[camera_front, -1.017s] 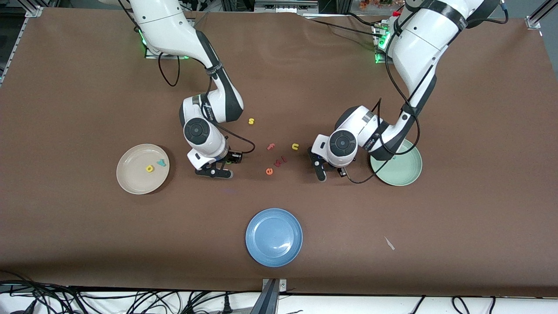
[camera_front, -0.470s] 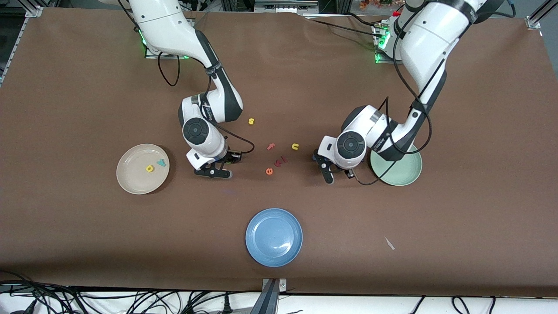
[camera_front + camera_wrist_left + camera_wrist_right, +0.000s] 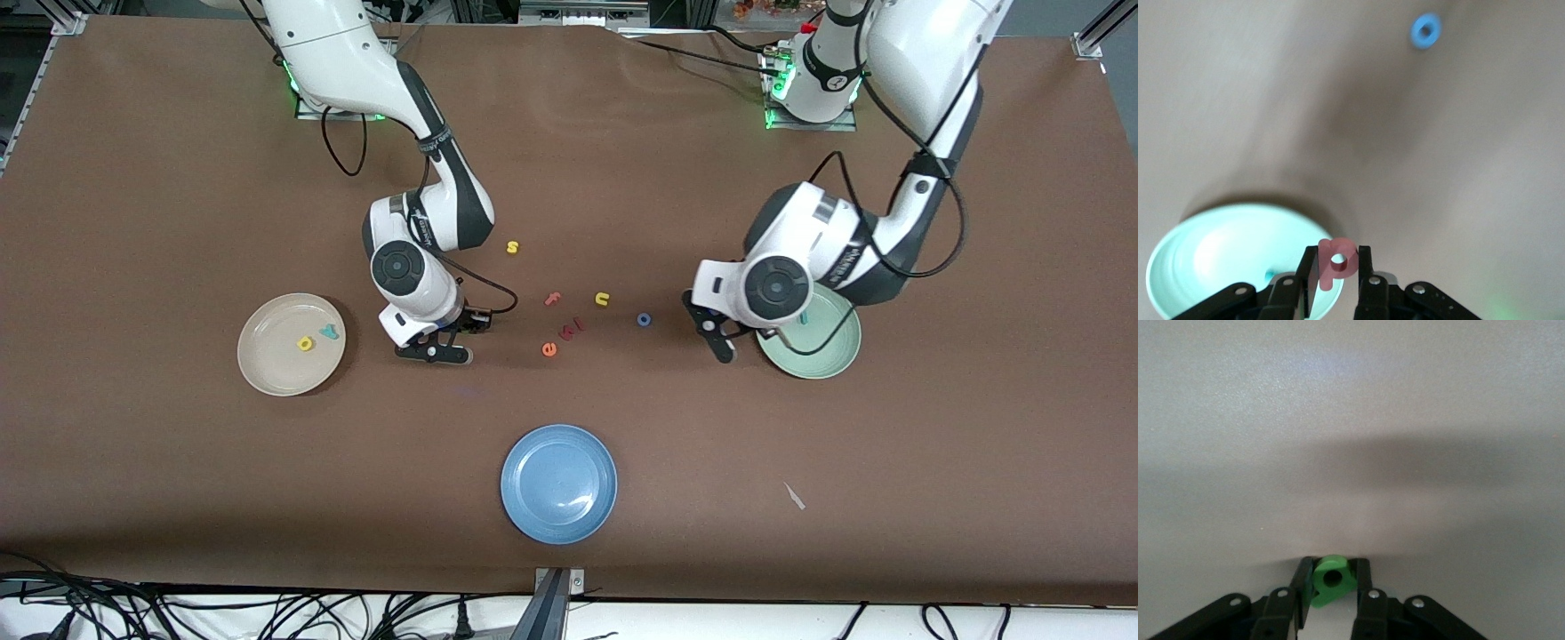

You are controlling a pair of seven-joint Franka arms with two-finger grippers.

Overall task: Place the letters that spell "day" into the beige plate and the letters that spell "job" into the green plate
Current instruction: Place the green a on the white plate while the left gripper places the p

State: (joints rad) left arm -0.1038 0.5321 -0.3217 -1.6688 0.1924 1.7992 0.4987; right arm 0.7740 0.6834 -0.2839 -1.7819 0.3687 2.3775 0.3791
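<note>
The letters that spell "day" are split: a yellow looped letter [image 3: 305, 343] and a teal y [image 3: 330, 332] lie side by side in the beige plate [image 3: 267, 369] toward the right arm's end of the brown tabletop [image 3: 178, 489], while a green looped letter [image 3: 1332, 580] sits pinched between the fingers of the right gripper [image 3: 435, 352], low over bare tabletop between the beige plate and the loose letters. The left gripper [image 3: 722, 342], over the tabletop at the rim of the green plate [image 3: 831, 364], has its fingers closed on a salmon-red looped letter [image 3: 1337, 262]. A teal letter [image 3: 804, 317] already lies in the green plate, mostly hidden by the arm. The blue ring o [image 3: 643, 319] rests on the tabletop between the left gripper and a loose cluster of letters at mid-table: a yellow u [image 3: 602, 299], a red f [image 3: 553, 299], an orange e [image 3: 549, 349], two small reddish pieces [image 3: 573, 329] and, farther from the camera, a yellow s [image 3: 512, 247]. A blue plate [image 3: 559, 483] sits nearest the camera.
</note>
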